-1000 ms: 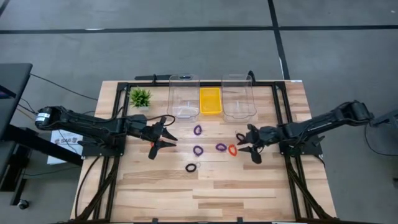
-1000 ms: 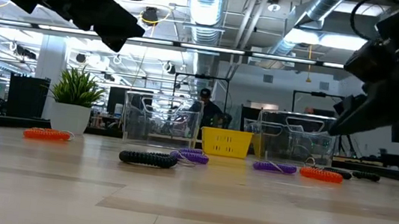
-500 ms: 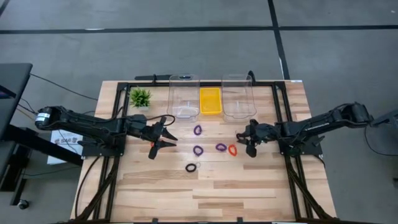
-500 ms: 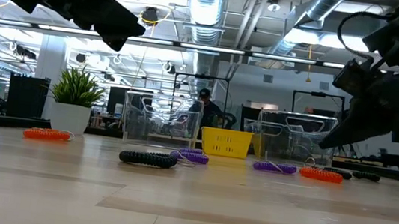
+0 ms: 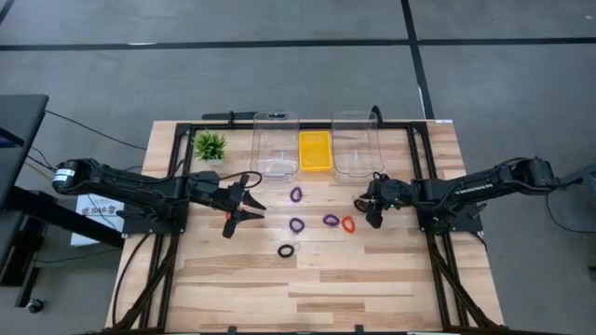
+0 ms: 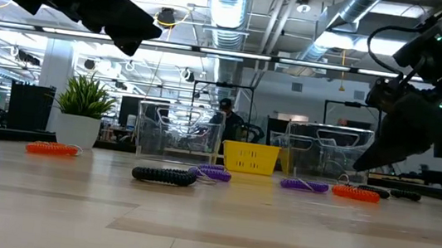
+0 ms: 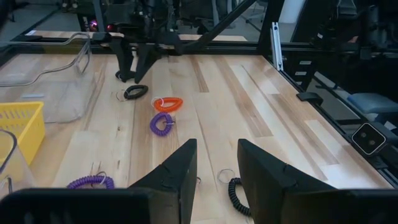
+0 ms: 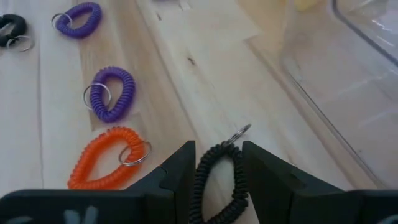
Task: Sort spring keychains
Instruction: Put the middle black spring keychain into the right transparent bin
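Several small coiled keychains lie flat on the wooden table (image 5: 307, 279). Purple ones (image 5: 295, 194) (image 5: 297, 224) (image 5: 331, 221), an orange one (image 5: 348, 224) and a black one (image 5: 286, 250) sit mid-table. My right gripper (image 5: 372, 209) is open and tipped down over another black keychain (image 8: 214, 180), with a finger on either side of it. In the low view its fingertips (image 6: 362, 165) stand just above the table. My left gripper (image 5: 248, 207) hovers open over an orange keychain (image 5: 228, 218).
Two clear bins (image 5: 276, 144) (image 5: 358, 144) stand at the far edge with a yellow basket (image 5: 315, 151) between them. A small green plant (image 5: 210, 145) stands left of them. Bare wood stretches along the near side. A person sits in the room behind (image 6: 226, 116).
My right gripper has moved slightly toward the far edge and down toward the black keychain, tipping its fingers toward the table. Its fingers stand as far apart as a second ago. The keychains have stayed in place.
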Available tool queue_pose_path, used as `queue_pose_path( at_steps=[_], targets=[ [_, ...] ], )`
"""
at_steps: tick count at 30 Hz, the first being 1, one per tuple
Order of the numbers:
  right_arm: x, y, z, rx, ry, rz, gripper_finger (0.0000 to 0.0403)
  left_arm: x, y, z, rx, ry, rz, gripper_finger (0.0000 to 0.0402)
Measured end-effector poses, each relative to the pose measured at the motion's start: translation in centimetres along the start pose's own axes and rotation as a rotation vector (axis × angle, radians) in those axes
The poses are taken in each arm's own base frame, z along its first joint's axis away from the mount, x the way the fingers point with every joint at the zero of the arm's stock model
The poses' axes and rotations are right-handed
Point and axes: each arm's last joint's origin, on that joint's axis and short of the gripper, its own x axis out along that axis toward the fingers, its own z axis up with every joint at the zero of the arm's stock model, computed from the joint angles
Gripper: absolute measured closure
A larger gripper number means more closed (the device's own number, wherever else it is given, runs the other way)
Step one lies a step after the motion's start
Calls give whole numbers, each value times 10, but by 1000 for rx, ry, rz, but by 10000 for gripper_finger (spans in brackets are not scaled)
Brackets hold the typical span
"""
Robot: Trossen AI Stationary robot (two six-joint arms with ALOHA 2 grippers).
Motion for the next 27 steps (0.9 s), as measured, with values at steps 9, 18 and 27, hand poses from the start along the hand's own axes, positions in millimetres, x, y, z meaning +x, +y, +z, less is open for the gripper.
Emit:
queue_pose_path(
  at_steps=[9, 18, 27],
  targets=[
    [0, 1, 3, 6, -36, -6, 280, 0, 0, 1, 1, -6, 0, 289],
    [0, 0, 3, 37, -40, -17, 280, 0, 0, 1, 1, -8, 0, 289],
    [0, 0, 3, 98, -43, -29, 280, 0, 0, 1, 1, -8, 0, 289]
  ],
)
